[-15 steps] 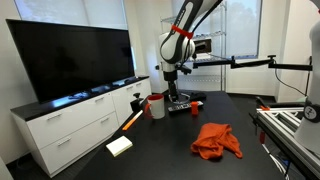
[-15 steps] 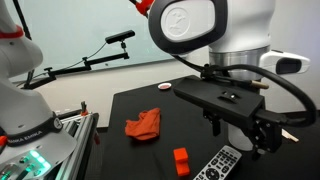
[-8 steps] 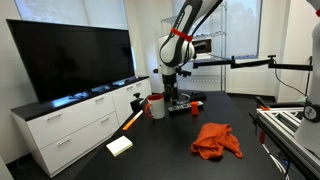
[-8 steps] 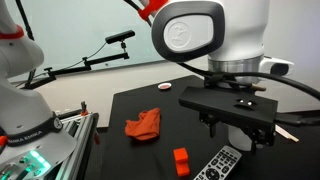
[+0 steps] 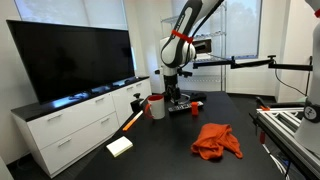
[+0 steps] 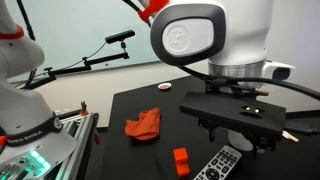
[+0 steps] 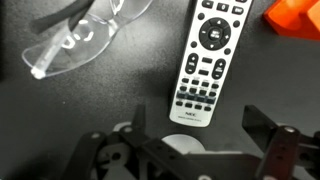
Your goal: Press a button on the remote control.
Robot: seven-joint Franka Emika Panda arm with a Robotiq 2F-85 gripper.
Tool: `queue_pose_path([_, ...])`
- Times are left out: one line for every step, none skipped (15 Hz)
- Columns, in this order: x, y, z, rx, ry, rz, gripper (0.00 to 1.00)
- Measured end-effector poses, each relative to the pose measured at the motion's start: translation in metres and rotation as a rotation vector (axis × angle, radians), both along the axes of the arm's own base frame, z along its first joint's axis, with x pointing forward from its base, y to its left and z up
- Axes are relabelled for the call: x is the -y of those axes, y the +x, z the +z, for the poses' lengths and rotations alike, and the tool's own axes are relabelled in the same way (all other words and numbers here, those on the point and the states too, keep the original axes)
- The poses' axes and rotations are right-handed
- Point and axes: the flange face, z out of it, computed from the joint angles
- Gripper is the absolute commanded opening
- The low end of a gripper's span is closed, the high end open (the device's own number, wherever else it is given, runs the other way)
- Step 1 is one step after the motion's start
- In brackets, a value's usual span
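Note:
The remote control (image 7: 205, 62) is a flat oblong slab with rows of small buttons, lying on the black table. It also shows in an exterior view (image 6: 218, 165), near the table's far end. My gripper (image 7: 200, 130) is open and empty. It hangs just above the remote's lower end, one finger on each side. It shows in both exterior views (image 6: 243, 140) (image 5: 176, 99), pointing down at the table without visibly touching the remote.
Clear safety glasses (image 7: 80, 35) lie beside the remote. A small red block (image 6: 181, 159) (image 7: 295, 15) sits close by. An orange cloth (image 5: 216, 140) (image 6: 143, 125), a white pad (image 5: 119, 146), a red and white cup (image 5: 156, 105) and a large TV (image 5: 70, 55) are around.
The wrist has moved down over the remote, shifting the open fingers slightly. The remote, block and cloth have not moved.

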Motion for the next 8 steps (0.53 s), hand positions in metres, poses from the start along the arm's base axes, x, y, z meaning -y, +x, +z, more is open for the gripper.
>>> queue_pose_path([-0.001, -0.002, -0.003, -0.010, 0.002, -0.017, 1.00])
queue_pose_path([-0.001, -0.004, -0.005, -0.016, 0.001, -0.038, 1.00])
queue_pose_path([0.000, -0.006, -0.006, -0.020, -0.002, -0.057, 1.00])
queue_pose_path([0.001, -0.008, -0.006, -0.023, -0.007, -0.079, 1.00])
queue_pose_path([0.003, -0.010, -0.005, -0.024, -0.013, -0.098, 1.00])
queue_pose_path([0.004, -0.011, -0.003, -0.024, -0.019, -0.119, 1.00])
queue_pose_path([0.006, -0.013, -0.001, -0.024, -0.023, -0.135, 0.99])
queue_pose_path([0.007, -0.014, 0.000, -0.026, -0.027, -0.149, 0.75])
